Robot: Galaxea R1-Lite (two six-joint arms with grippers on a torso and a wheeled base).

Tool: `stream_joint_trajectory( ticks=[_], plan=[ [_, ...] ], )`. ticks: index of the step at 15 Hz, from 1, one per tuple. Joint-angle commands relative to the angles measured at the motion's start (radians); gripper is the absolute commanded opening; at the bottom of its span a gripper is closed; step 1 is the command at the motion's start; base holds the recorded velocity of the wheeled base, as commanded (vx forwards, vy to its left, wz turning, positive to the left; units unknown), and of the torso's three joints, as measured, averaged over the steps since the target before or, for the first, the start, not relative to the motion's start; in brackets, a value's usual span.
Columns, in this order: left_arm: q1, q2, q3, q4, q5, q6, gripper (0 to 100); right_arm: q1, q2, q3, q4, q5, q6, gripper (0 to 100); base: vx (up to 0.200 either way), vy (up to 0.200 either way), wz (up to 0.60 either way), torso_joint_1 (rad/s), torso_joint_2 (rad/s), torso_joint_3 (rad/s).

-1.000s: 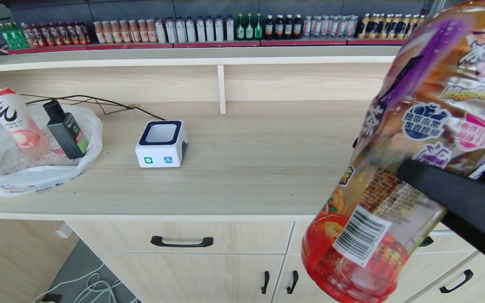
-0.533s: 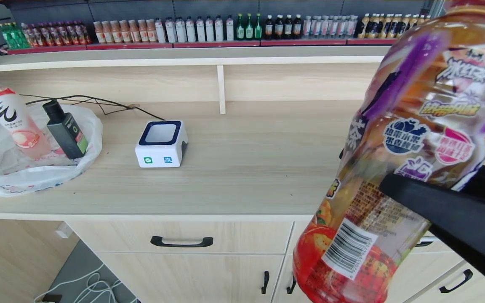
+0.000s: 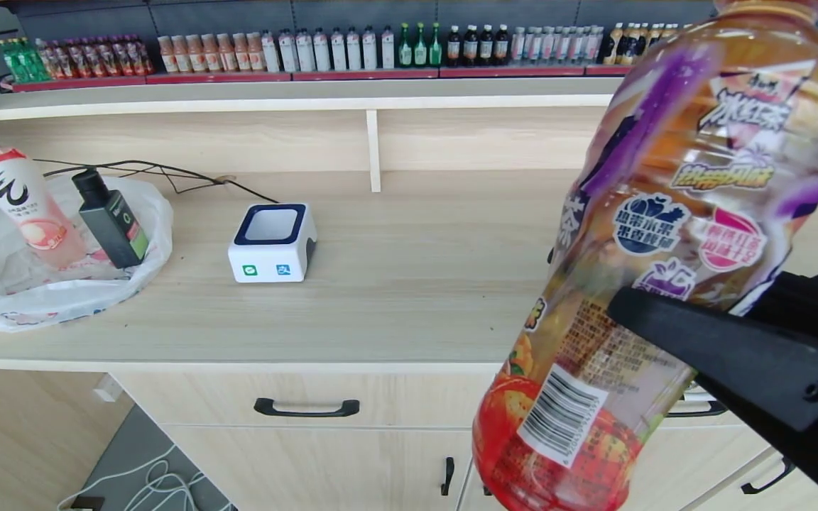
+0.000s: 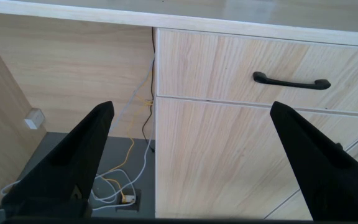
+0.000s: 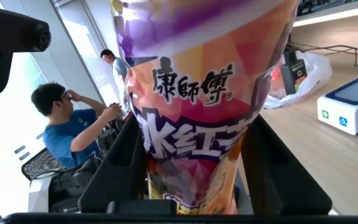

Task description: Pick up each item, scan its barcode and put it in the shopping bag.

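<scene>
My right gripper is shut on a large iced tea bottle with an orange, red and purple label, held up close to the head camera at the right, tilted, barcode facing the camera. In the right wrist view the bottle fills the space between the black fingers. The white barcode scanner sits on the counter left of centre. A white shopping bag lies at the far left, holding a pink drink bottle and a dark bottle. My left gripper hangs open, low in front of the cabinet.
A light wood counter with a raised back ledge spans the view. Cables run behind the scanner. Drawers with black handles sit below. Shelves of drinks line the back wall.
The right gripper has carried the iced tea bottle leftward across the head view, and more of the gripper body shows. Scanner, bag and its bottles have not moved.
</scene>
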Motion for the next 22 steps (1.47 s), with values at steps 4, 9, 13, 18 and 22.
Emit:
stream_joint_trajectory(
  ticks=[4, 9, 13, 18, 22],
  plan=[
    [0.0, 0.0, 0.0, 0.0, 0.0, 0.0, 100, 0.001, 0.021, -0.027, -0.001, 0.0, -0.009, 0, 0.0, 0.0, 0.0, 0.0, 0.0, 0.0],
    [0.0, 0.0, 0.0, 0.0, 0.0, 0.0, 100, -0.001, 0.039, -0.009, -0.001, 0.005, -0.041, 0, 0.0, 0.0, 0.0, 0.0, 0.0, 0.0],
    [0.0, 0.0, 0.0, 0.0, 0.0, 0.0, 100, -0.024, 0.09, -0.033, 0.002, -0.004, -0.149, 0, 0.0, 0.0, 0.0, 0.0, 0.0, 0.0],
    [0.0, 0.0, 0.0, 0.0, 0.0, 0.0, 100, -0.1, 0.14, -0.098, 0.013, -0.095, -0.287, 0, 0.0, 0.0, 0.0, 0.0, 0.0, 0.0],
    [0.0, 0.0, 0.0, 0.0, 0.0, 0.0, 100, -0.105, 0.166, -0.145, 0.079, -0.32, -0.465, 0, 0.0, 0.0, 0.0, 0.0, 0.0, 0.0]
  ],
)
